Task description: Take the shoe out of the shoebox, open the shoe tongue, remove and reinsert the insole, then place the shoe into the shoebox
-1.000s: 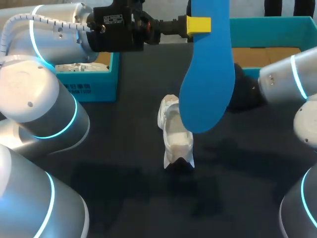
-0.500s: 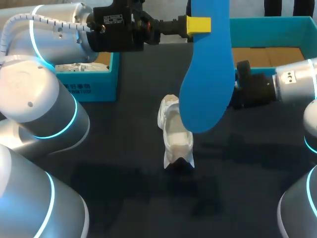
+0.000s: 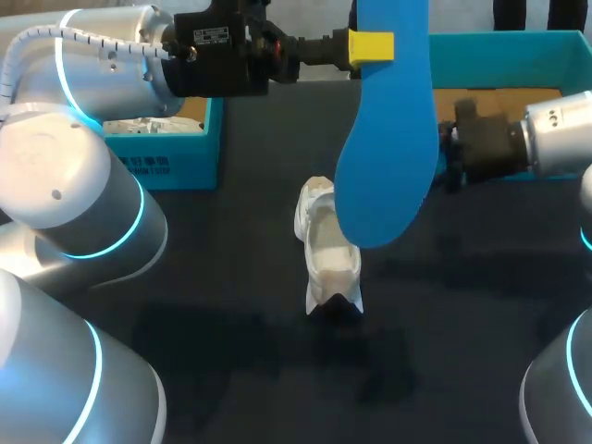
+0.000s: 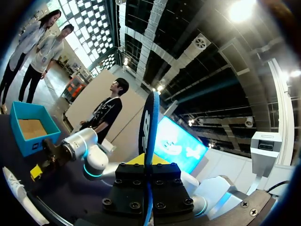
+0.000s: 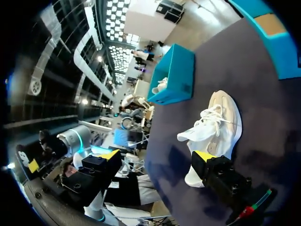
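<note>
My left gripper [image 3: 370,44] is shut on the upper end of a blue insole [image 3: 384,139], which hangs upright high above the table. In the left wrist view the insole [image 4: 149,127] shows edge-on between the left gripper [image 4: 148,162]. Below it a white shoe [image 3: 326,250] rests on the dark table, heel toward me. My right gripper [image 3: 448,153] hovers just right of the insole, its tips partly hidden behind it. In the right wrist view the right gripper [image 5: 157,155] stands wide open, empty, with the shoe [image 5: 211,125] ahead of it.
A teal shoebox [image 3: 499,46] with a cardboard floor stands at the back right, behind my right arm. A second teal box [image 3: 176,153] holding white material sits at the back left.
My right arm has swung its wrist round, and its gripper has moved a little toward the back of the table beside the insole. The left arm, insole and shoe have stayed still.
</note>
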Action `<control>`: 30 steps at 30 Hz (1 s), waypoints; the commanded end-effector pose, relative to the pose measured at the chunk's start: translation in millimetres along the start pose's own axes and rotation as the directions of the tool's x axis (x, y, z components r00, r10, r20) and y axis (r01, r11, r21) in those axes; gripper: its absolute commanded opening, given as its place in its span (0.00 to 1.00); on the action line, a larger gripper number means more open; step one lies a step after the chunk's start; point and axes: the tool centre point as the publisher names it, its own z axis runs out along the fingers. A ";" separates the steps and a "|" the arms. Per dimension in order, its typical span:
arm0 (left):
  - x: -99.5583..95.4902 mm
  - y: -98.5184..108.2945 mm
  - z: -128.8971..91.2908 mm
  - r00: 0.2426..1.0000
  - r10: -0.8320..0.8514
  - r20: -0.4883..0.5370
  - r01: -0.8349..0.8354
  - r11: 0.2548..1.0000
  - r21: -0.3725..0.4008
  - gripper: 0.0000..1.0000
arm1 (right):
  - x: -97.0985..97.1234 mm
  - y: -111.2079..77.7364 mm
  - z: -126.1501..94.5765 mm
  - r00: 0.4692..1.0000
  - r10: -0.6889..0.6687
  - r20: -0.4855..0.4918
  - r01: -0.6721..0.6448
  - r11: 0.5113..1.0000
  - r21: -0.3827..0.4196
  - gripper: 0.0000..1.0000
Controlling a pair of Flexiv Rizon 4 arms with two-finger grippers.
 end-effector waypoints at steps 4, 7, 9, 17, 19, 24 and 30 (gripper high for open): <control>-0.3 1.1 0.4 1.000 0.001 -0.002 -0.001 1.000 0.004 0.00 | 4.3 1.1 -7.1 0.997 0.002 -0.080 -0.001 1.000 0.011 1.00; -0.3 1.1 0.4 1.000 0.001 -0.002 -0.001 1.000 0.004 0.00 | 7.3 2.2 -9.5 0.997 -0.010 -0.075 0.011 1.000 0.007 1.00; -0.3 1.1 0.4 1.000 0.001 -0.002 -0.001 1.000 0.004 0.00 | 9.3 3.6 -12.4 0.996 -0.010 -0.089 0.009 1.000 -0.010 1.00; -0.3 1.1 0.4 1.000 0.001 -0.002 -0.001 1.000 0.004 0.00 | 16.0 8.2 -21.1 0.988 0.014 -0.156 -0.020 0.999 -0.033 1.00; -0.3 1.1 0.4 1.000 0.001 -0.002 -0.001 1.000 0.004 0.00 | 16.0 8.2 -21.1 0.988 0.014 -0.156 -0.020 0.999 -0.033 1.00; -2.1 2.5 -2.1 1.000 0.030 -0.001 -0.030 0.999 -0.012 0.00 | 16.0 8.2 -21.1 0.988 0.014 -0.156 -0.020 0.999 -0.033 1.00; -11.8 5.9 -17.3 0.985 0.174 -0.004 -0.174 0.983 -0.062 0.00 | 16.0 8.2 -21.1 0.988 0.014 -0.156 -0.020 0.999 -0.033 1.00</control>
